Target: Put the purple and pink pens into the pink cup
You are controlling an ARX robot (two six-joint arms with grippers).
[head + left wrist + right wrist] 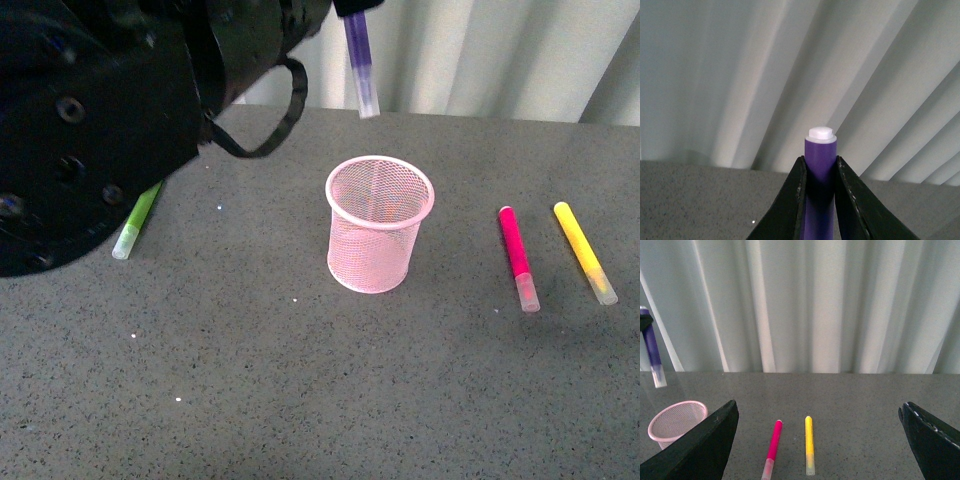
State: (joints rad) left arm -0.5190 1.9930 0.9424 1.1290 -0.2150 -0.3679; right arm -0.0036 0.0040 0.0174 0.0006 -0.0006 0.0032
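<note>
In the front view, the dark purple marker pen with a frosted cap (360,62) hangs almost upright, cap down, high above the grey speckled tabletop (300,400). The pale pink round wire-mesh cup (380,238) stands upright below it and looks empty. The pen seems to sit a little behind the cup's mouth, though depth is hard to read here. The magenta-pink marker pen (518,257) lies flat to the cup's right. A yellow pen (585,238) lies just beside it, and a lime-green pen (138,220) lies on the far left.

In the left wrist view, the left gripper (820,167) is clamped narrowly on the purple barrel just below its white end plug, with both fingers touching it.

In the right wrist view, the right gripper (817,412) is spread wide and holds nothing, above the pink and yellow pens.

The step in hand is probably the purple pen's drop. To do it well, the left arm should centre the pen over the mouth and keep it vertical. It should then lower the pen until the cap is inside the rim before letting go. A release from this height could bounce the pen out or tip the light cup.
</note>
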